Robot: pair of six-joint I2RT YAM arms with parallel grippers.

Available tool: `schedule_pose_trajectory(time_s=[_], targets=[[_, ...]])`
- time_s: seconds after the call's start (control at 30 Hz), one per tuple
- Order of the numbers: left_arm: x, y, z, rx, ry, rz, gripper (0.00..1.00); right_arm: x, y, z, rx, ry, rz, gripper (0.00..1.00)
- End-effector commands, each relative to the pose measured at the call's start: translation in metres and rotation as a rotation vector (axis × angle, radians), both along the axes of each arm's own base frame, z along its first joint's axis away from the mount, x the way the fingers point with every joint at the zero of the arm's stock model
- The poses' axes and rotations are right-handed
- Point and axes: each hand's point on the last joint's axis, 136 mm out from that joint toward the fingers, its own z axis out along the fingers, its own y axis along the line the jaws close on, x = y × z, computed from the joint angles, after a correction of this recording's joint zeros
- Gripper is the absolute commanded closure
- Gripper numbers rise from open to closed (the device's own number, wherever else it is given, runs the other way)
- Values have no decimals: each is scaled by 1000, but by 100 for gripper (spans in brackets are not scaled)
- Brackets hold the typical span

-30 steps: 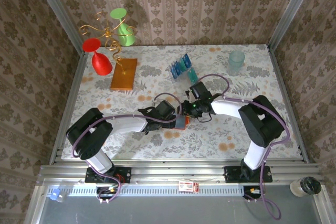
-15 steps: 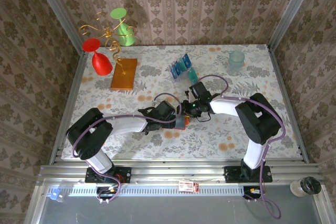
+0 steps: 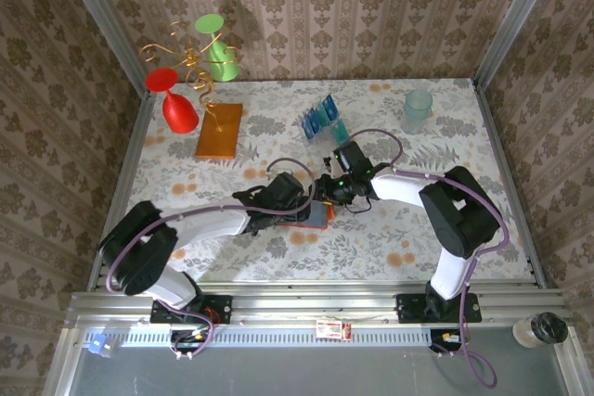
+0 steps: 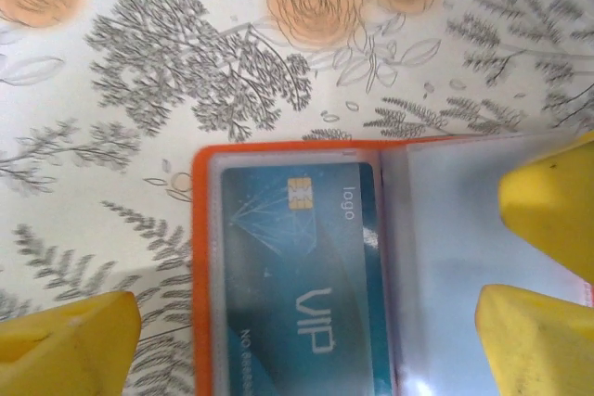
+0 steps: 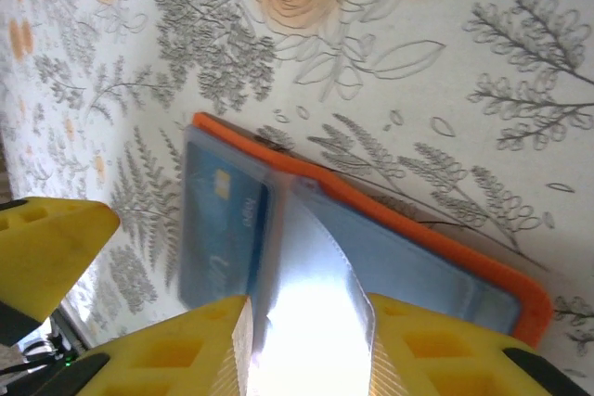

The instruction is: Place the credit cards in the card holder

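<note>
One open card holder lies on the table with one teal credit card pocketed. Several more cards stand in the rack. The left gripper hovers low, jaws wide and empty, while the right gripper is part open around the holder's clear leaf.

The card in the card holder reads "logo" just beside its gold chip, a large "VIP" farther from the chip, and "NO 8888", cut off by the picture's edge.

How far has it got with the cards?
One blue card already sits in the open card holder. The right gripper is at a clear pocket leaf; the left gripper stands open. More cards wait farther back on the table.
</note>
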Motion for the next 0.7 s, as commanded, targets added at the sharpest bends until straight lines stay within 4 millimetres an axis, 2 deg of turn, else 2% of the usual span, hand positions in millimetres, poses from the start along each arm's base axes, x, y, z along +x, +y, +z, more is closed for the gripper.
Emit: schedule_pose_trajectory(time_s=[0.0, 0.17, 0.33, 0.53, 0.67], targets=[[6, 20, 17, -12, -39, 39, 5, -4, 14, 26, 33, -21, 30, 64], [9, 48, 30, -41, -67, 91, 5, -4, 31, 27, 22, -24, 40, 62], [8, 73, 32, -54, -72, 132, 4, 0, 52, 13, 21, -5, 38, 61], [5, 88, 31, -69, -70, 160, 4, 6, 73, -1, 34, 14, 35, 61], [3, 94, 27, -73, -63, 170, 3, 8, 80, -6, 34, 25, 38, 60]])
